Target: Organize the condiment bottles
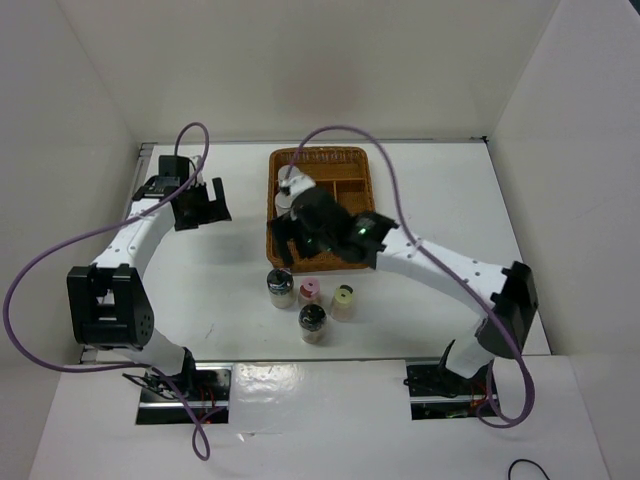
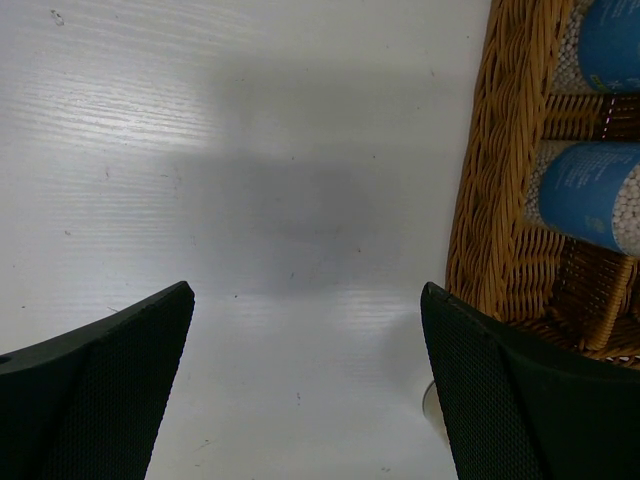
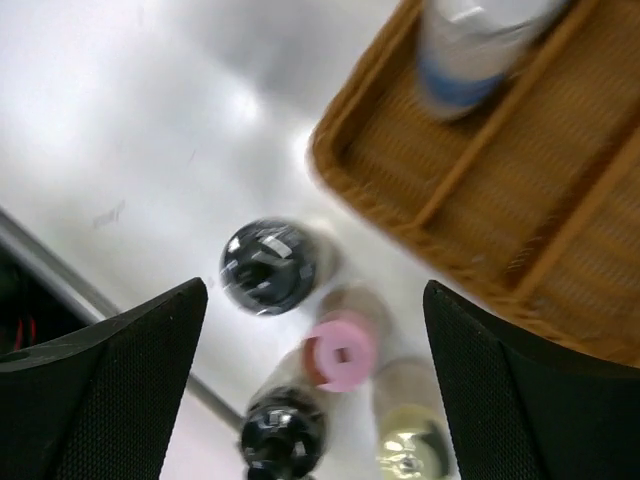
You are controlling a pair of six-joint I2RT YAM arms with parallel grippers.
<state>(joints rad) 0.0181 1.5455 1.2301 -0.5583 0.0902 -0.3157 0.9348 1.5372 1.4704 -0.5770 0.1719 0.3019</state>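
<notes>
Your left hand (image 2: pixel 307 300) is wide open, with nothing in it. It hangs over the bare table (image 2: pixel 250 150), just beside the left wall of the basket (image 2: pixel 490 200). Your right hand (image 3: pixel 315 288) is wide open too and holds nothing. It hangs over the near edge of the basket.

Two bottles are in the basket. The blue bottle (image 2: pixel 608 45) and the other blue bottle (image 2: pixel 590 190) sit one behind the other in the same long box, with no wall between them.

Four small bottles stand close together on the table, just in front of the basket. They are the dark-capped bottle (image 1: pixel 280 285), the pink-capped bottle (image 1: pixel 309 291), the yellow-capped bottle (image 1: pixel 343 297) and the second dark-capped bottle (image 1: pixel 313 320), which is nearest to you.
</notes>
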